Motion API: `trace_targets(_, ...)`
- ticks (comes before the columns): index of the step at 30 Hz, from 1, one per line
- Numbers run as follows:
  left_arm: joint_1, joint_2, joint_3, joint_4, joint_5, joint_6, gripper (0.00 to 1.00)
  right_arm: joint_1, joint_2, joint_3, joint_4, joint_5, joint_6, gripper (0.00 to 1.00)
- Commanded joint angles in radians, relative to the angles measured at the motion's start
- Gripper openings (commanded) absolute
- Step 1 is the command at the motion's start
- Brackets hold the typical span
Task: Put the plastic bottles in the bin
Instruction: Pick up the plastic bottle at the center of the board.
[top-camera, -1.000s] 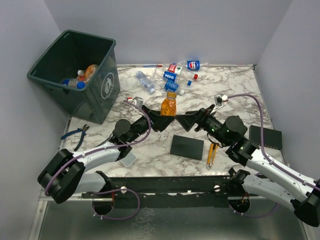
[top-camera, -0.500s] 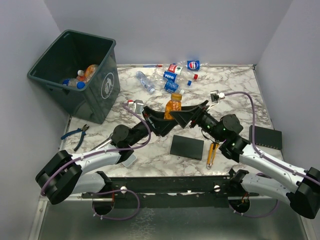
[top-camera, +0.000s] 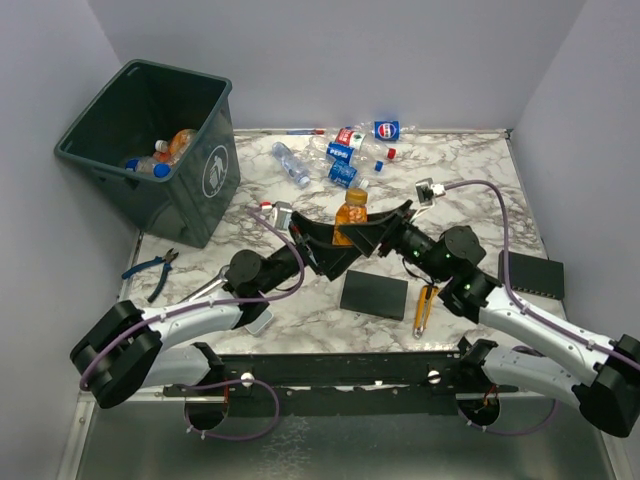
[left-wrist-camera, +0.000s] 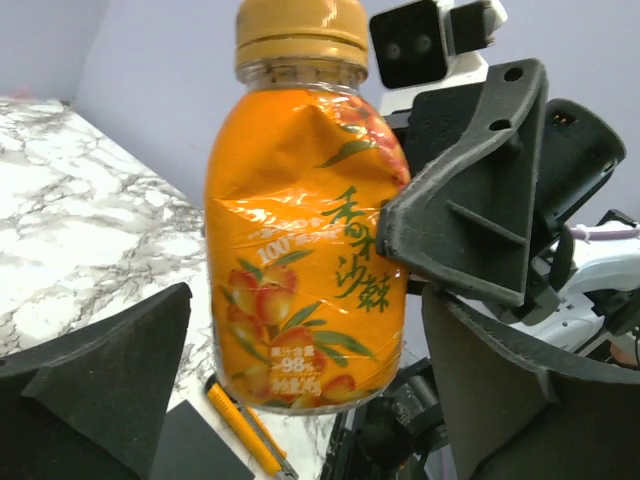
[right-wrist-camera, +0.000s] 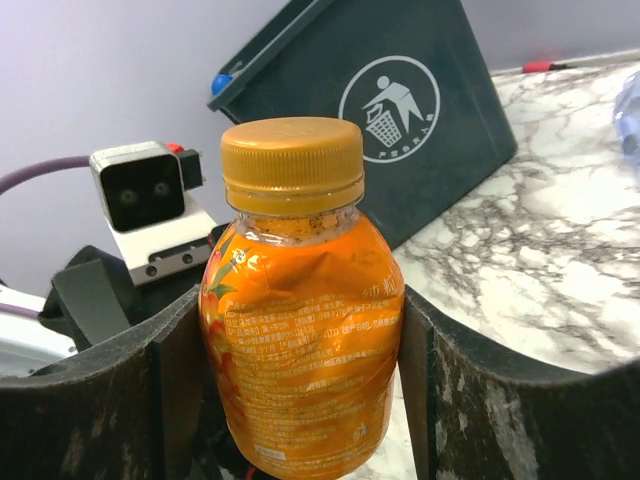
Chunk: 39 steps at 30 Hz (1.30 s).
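Orange bottle: held upright, cap up, clear of the table, mid-table between the two arms. Label creased, body dented.

Right claw: closed narrow on the bottle's body, pads pressed to both sides below the cap.

Left claw: spread wide around the same bottle from the opposite side. Gaps are seen on both sides and nothing is gripped.

Bin: set in the far left corner, top open, a few bottles seen inside. It lies well apart from the held bottle, to its far left.

The left arm is judged nearer the bin, so the right arm would have to be carried across it. Long axis vertical; a plain drop over the rim is judged enough.

Loose bottles: scattered at far centre, not yet binned.

Knife and pad: lying on the near side of the claws.
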Motion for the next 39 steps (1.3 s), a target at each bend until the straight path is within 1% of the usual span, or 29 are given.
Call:
trace_targets(1,-0.014,-0.115,0.006,-0.062,-0.053,0.035,0.99,-0.004,-0.067,0.050,-0.229,-0.044,-0.193,0.33)
trace_targets(3,-0.009,-0.191,0.018,-0.207,-0.080,0.090,0.99,-0.004,-0.122,0.076,-0.358,-0.058,-0.287,0.32)
trace_targets(6,-0.002,-0.300,0.096,-0.477,-0.096,0.180,0.99,-0.005,-0.179,0.113,-0.504,-0.089,-0.397,0.30)
trace_targets(7,0.001,-0.323,0.126,-0.541,-0.098,0.198,0.99,-0.005,-0.192,0.124,-0.550,-0.100,-0.421,0.29)
trace_targets(9,0.006,-0.356,0.178,-0.614,-0.096,0.213,0.99,-0.005,-0.204,0.144,-0.622,-0.140,-0.458,0.28)
trace_targets(11,0.007,-0.343,0.242,-0.640,-0.075,0.203,0.99,-0.004,-0.210,0.147,-0.643,-0.182,-0.474,0.27)
trace_targets(13,0.007,-0.290,0.311,-0.664,-0.013,0.184,0.99,-0.004,-0.211,0.143,-0.631,-0.212,-0.476,0.26)
trace_targets(14,0.007,-0.255,0.351,-0.682,0.023,0.174,0.98,-0.004,-0.209,0.140,-0.621,-0.222,-0.478,0.25)
trace_targets(16,0.007,-0.183,0.415,-0.715,0.100,0.151,0.90,-0.004,-0.201,0.141,-0.612,-0.222,-0.474,0.24)
trace_targets(18,0.006,-0.125,0.464,-0.761,0.147,0.134,0.82,-0.004,-0.200,0.139,-0.598,-0.210,-0.467,0.24)
trace_targets(21,0.006,-0.073,0.500,-0.831,0.162,0.124,0.77,-0.004,-0.199,0.135,-0.580,-0.183,-0.460,0.24)
trace_targets(24,0.007,-0.055,0.503,-0.875,0.150,0.116,0.76,-0.005,-0.207,0.122,-0.565,-0.147,-0.459,0.23)
trace_targets(28,0.006,-0.051,0.489,-0.892,0.136,0.097,0.75,-0.005,-0.220,0.105,-0.552,-0.125,-0.464,0.22)
trace_targets(30,0.008,-0.051,0.482,-0.889,0.128,0.085,0.66,-0.004,-0.222,0.101,-0.552,-0.125,-0.470,0.21)
trace_targets(33,0.007,-0.050,0.473,-0.861,0.129,0.054,0.48,-0.004,-0.224,0.098,-0.521,-0.122,-0.482,0.20)
trace_targets(34,0.006,-0.050,0.470,-0.848,0.130,0.042,0.45,-0.004,-0.224,0.097,-0.519,-0.121,-0.486,0.20)
trace_targets(35,0.006,-0.049,0.466,-0.837,0.130,0.031,0.43,-0.004,-0.225,0.094,-0.516,-0.121,-0.489,0.19)
trace_targets(36,0.006,-0.046,0.463,-0.825,0.132,0.013,0.44,-0.005,-0.226,0.090,-0.515,-0.120,-0.491,0.19)
trace_targets(37,0.006,-0.042,0.462,-0.815,0.143,0.001,0.48,-0.004,-0.226,0.089,-0.515,-0.120,-0.491,0.19)
trace_targets(39,0.006,-0.030,0.462,-0.801,0.162,-0.019,0.62,-0.004,-0.232,0.081,-0.510,-0.117,-0.490,0.19)
